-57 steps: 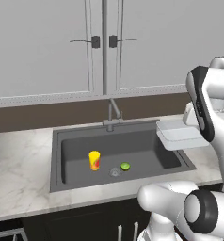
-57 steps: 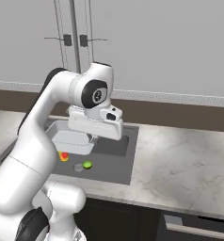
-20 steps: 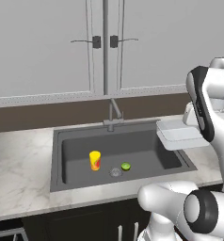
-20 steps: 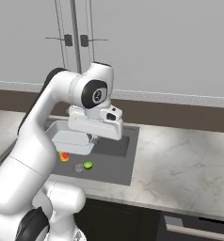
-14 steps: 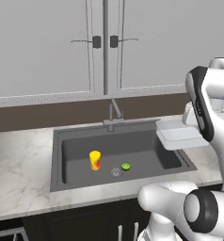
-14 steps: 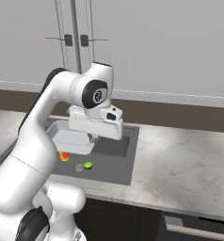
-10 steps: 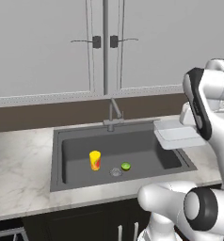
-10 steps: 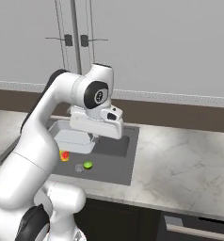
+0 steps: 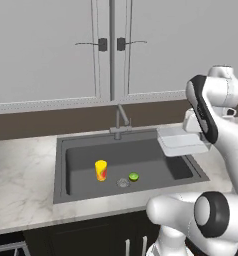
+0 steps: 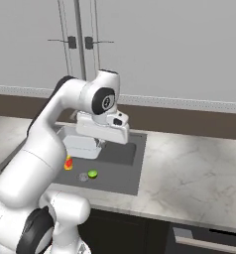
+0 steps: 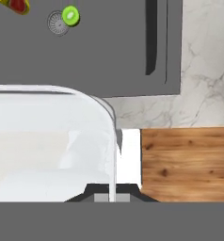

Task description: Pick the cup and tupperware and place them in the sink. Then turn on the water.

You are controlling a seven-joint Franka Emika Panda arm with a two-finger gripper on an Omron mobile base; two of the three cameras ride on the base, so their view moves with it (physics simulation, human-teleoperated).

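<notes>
Since half a second ago, tupperware [image 9: 181, 142] has shifted slightly left, over the sink's [image 9: 81, 185] right edge. I count one cup [image 9: 101, 170] standing in the basin, one tupperware, one green halved fruit by the drain. Gripper [image 11: 112, 190] is clamped on the tupperware's rim at 6 o'clock in my hand view.

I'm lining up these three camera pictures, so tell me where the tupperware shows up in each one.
Left base view: the tupperware is right of centre, held above the sink's right end.
Right base view: left of centre, the tupperware sits under the arm's hand, above the basin.
Hand view: the tupperware covers the lower left, its rim clamped in the gripper.
Shared landmark: the small green round object by the drain.
</notes>
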